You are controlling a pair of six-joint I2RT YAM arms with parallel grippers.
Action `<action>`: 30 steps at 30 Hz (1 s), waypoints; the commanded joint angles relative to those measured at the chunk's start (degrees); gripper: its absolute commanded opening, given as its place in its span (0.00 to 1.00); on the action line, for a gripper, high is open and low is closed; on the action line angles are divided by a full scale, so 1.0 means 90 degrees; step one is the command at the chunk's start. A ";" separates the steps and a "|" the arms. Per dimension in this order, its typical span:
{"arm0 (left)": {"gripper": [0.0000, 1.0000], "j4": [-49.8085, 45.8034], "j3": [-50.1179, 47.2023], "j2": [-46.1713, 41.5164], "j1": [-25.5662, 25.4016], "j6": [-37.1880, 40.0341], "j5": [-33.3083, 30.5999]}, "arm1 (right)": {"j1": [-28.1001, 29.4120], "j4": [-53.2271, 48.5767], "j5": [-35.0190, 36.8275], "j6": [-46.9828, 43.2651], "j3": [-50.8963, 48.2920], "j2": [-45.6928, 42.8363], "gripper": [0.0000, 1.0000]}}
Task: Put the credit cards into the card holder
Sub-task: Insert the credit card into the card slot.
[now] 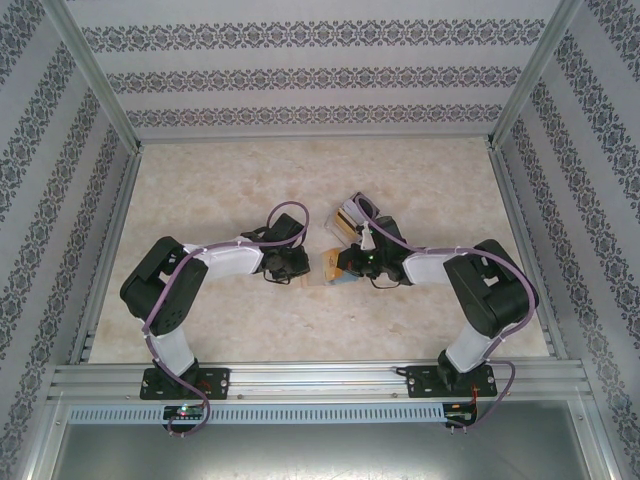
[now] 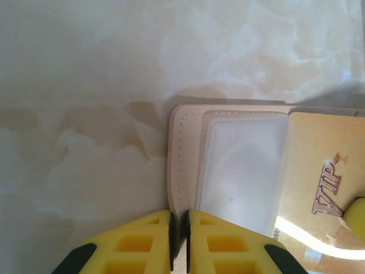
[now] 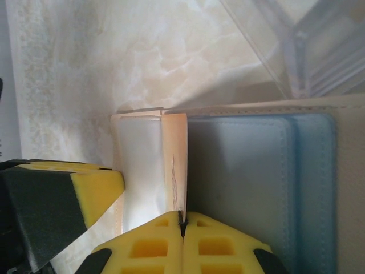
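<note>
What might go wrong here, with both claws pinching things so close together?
The gold card, pinched by the right gripper, rests against the card holder by its clear pocket; it may skid over rather than slip inside. The left gripper pinches only the holder's edge, which might slip free.

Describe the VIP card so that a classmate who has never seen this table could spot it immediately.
In the middle of the marbled table lies an open tan card holder. The card sits right beside its milky window pocket. Its gold face with slanted "VIP" script sets it apart from the pale pocket.
</note>
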 commanded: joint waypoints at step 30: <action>0.12 -0.0345 0.0127 0.0283 0.0007 0.0134 0.0067 | -0.0047 0.2234 -0.0419 0.0930 -0.1211 -0.0161 0.00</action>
